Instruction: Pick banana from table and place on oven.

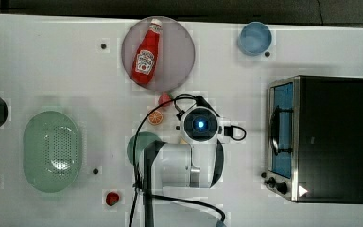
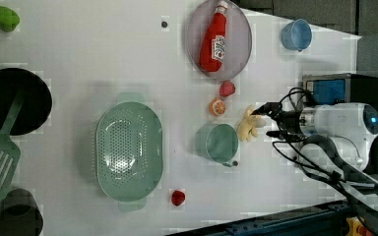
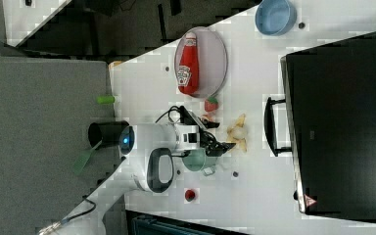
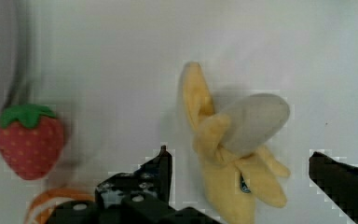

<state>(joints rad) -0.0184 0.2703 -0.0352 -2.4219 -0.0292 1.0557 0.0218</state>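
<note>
my gripper (image 4: 240,172) hangs spread wide — fingers either side of the soft yellow half-peeled banana (image 4: 233,149) lying on the white tabletop (image 4: 121,56).

- ketchup bottle (image 1: 146,56): white label with dark print, not legible
- oven (image 1: 328,139): small white triangle sign at a front corner
- banana (image 4: 235,154): small blue sticker, unreadable

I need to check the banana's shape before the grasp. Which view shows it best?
The wrist view: the banana lies close and unobstructed, peel flaps spread, between the open gripper's fingers. The left view and right view show it small. In the top view the arm hides nearly all of it.
</note>
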